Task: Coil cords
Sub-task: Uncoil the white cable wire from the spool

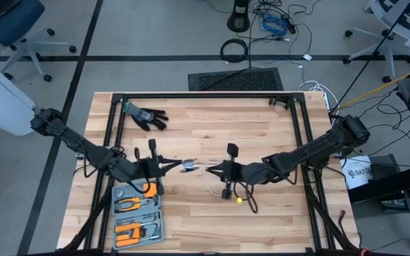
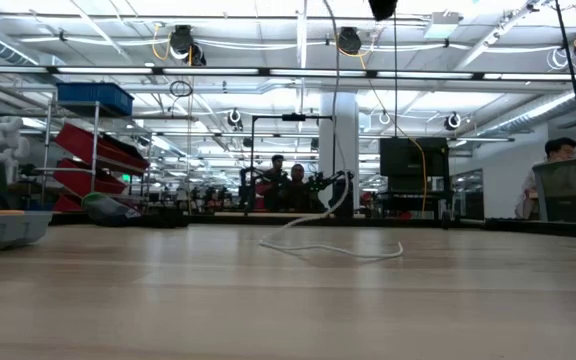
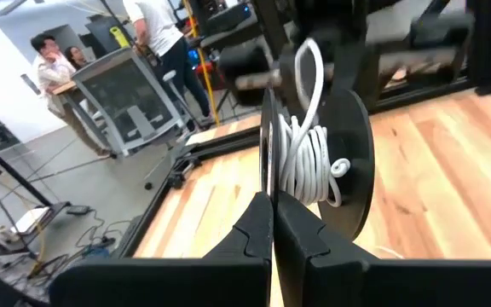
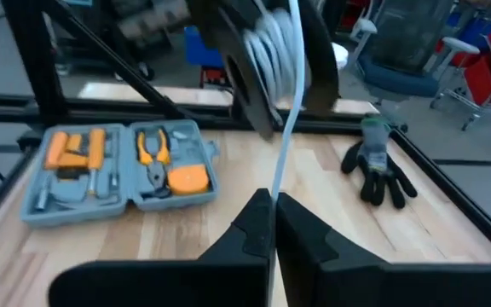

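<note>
A black spool [image 3: 314, 153] of two discs, with white cord wound between them, hangs over the middle of the table [image 1: 262, 128]. My left gripper [image 3: 273, 213] is shut on it, coming in from the table's left [image 1: 179, 166]. My right gripper [image 4: 273, 205] faces it from the right [image 1: 212, 168] and is shut on the cord [image 4: 284, 128] that runs off the spool. The cord's loose tail [image 2: 338, 250] lies in a slack curve on the wood below [image 1: 218, 190]. My left gripper pinches the rim of one spool disc [image 3: 268, 175] between its two fingers, roughly level from the table's left. The spool is lifted clear of the table, its discs standing on edge. My right gripper pinches a single strand of the white cord [image 4: 280, 175] between its two fingers, roughly level from the table's right. From the fingers the strand rises and arches in a loop to the spool's winding [image 4: 271, 47]. Behind the hold, the cord drops to the table.
A grey tool case [image 1: 137, 213] with orange tools lies open near the front left. A black glove [image 1: 146, 115] lies at the far left. Black frame rails [image 1: 301, 142] run along the table's sides. A small yellow piece [image 1: 239, 200] lies below my right gripper.
</note>
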